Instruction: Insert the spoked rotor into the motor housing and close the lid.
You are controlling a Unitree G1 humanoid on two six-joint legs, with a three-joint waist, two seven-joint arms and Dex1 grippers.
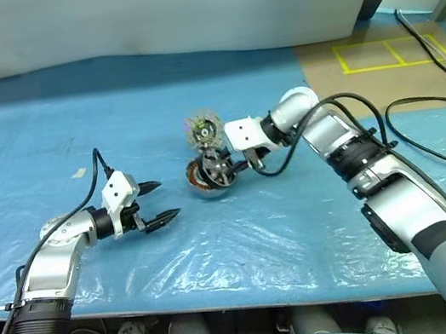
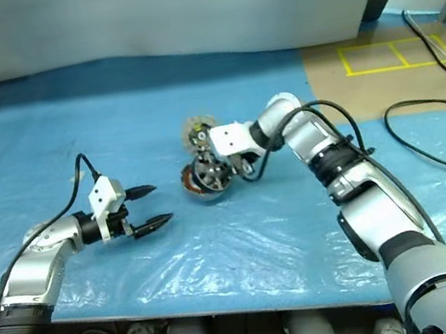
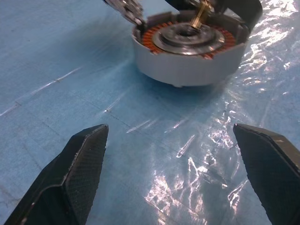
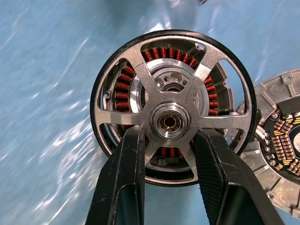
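Right wrist view has the right claw (image 4: 165, 140) clamped on the hub of the spoked rotor (image 4: 172, 107), poised over the motor housing (image 3: 187, 54) on the blue surface (image 1: 303, 231); lower it square and centred, left claw (image 1: 158, 202) apart.

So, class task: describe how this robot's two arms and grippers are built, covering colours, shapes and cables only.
Both arms have silver-grey rounded shells with black ribbed joint bands. Each wrist carries a white boxy block, and a black cable loops along each arm. The left gripper and the right gripper each have two black fingers; they are broad at the base, taper to points, and have finely textured inner faces.
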